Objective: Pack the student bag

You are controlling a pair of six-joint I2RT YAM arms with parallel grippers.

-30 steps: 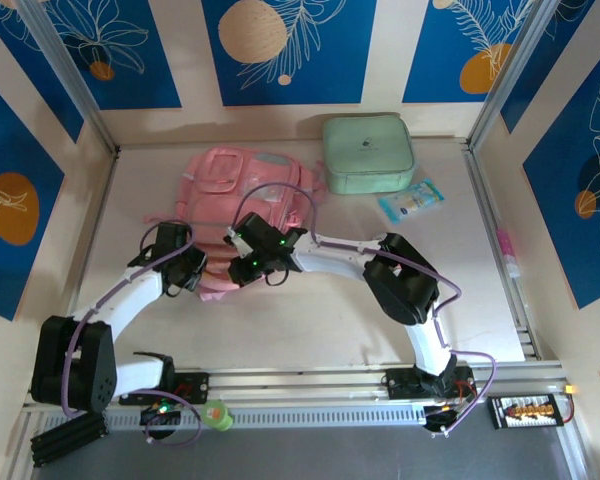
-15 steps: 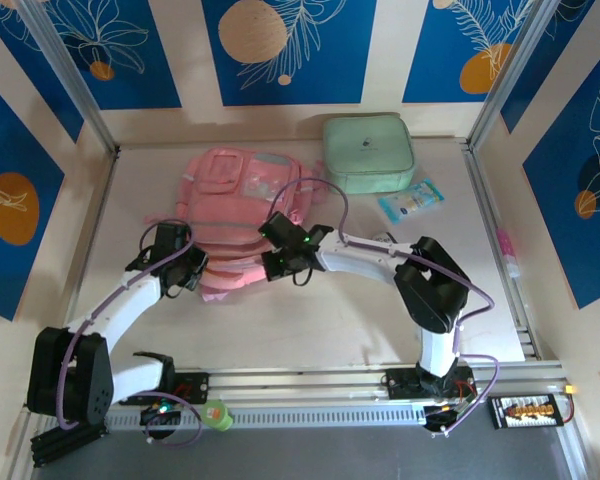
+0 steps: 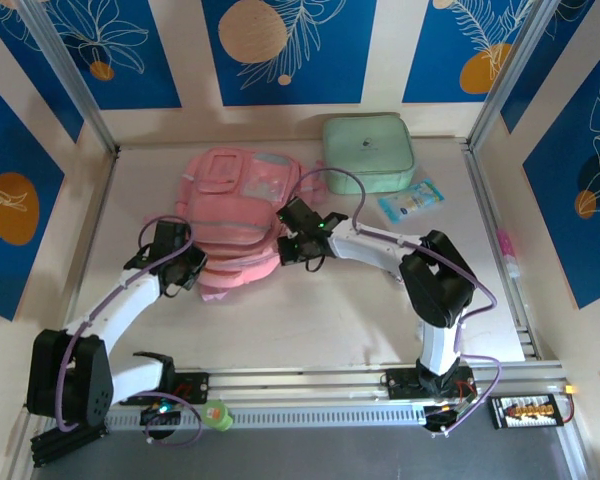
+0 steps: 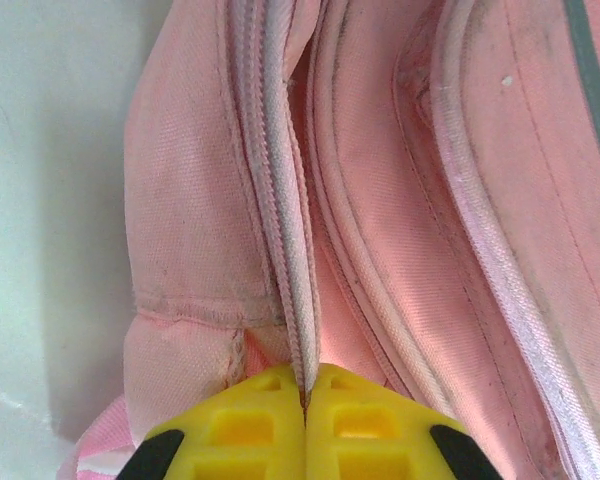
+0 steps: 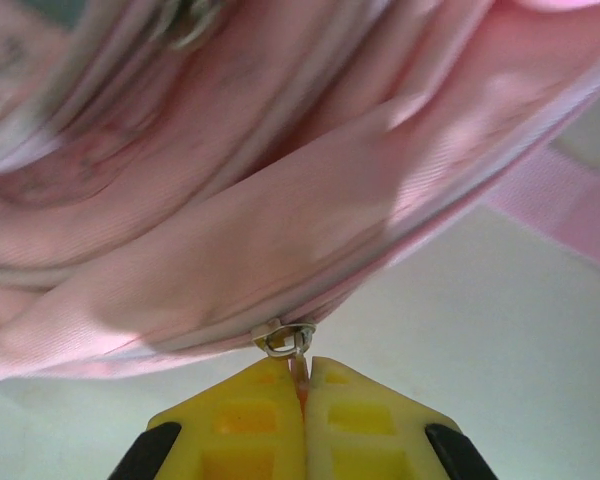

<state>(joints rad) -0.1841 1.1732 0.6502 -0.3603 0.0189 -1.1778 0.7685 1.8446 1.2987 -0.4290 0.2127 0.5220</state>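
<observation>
Rightward along the near edge of the student bag [image 3: 235, 200] the right gripper [image 5: 303, 375] has been drawn, pinched on what seems a zipper pull [image 5: 285, 338]. The left gripper [image 4: 305, 385] is clamped on the zipper seam [image 4: 285, 230]; the bag lies on the table [image 3: 330, 320], left of centre.

— What did we find on the table [image 3: 310, 330]?
— We found a mint-green zip case [image 3: 368, 152] lying flat at the far side.
— Anything near that case?
— We saw a small blue packet [image 3: 411, 198] just beside its near right corner, and a pink pen-like thing [image 3: 507, 252] well to its right.
</observation>
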